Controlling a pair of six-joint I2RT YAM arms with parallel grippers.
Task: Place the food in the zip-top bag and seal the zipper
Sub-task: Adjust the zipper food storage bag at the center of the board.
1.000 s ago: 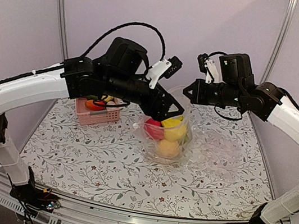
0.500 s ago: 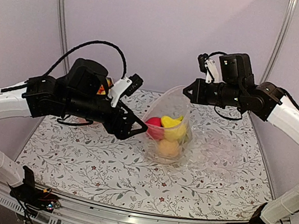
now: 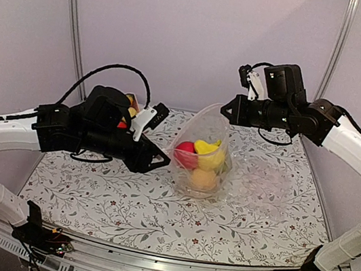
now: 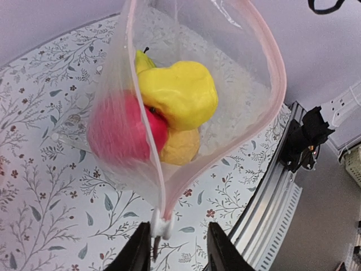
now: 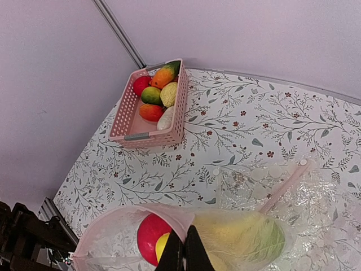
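— So, how far along am I?
— Partway. You have at least four pieces in the zip-top bag point(image 3: 203, 154): a red one point(image 4: 121, 132), a yellow one point(image 4: 177, 93), a green one and an orange one point(image 4: 181, 148) underneath. The bag stands on the table point(image 3: 122, 202) with its mouth wide open.
— And the rest?
— More food point(image 5: 152, 95) sits in the pink basket point(image 5: 121, 123), well apart from the bag. Going by the task, I'd say that goes in too.
— Grippers?
— Your right gripper point(image 5: 184, 241) is pinched tight on the bag's upper rim and holds it up. Your left gripper point(image 4: 176, 240) is spread apart with nothing in its grasp, and its fingers sit either side of the zipper point(image 4: 280, 70) end at the bag's low corner. I can't tell if they touch it.
— Sealing?
— Not started. The zipper gapes along its whole length. A second, crinkled bag point(image 5: 316, 197) lies flat just beside.
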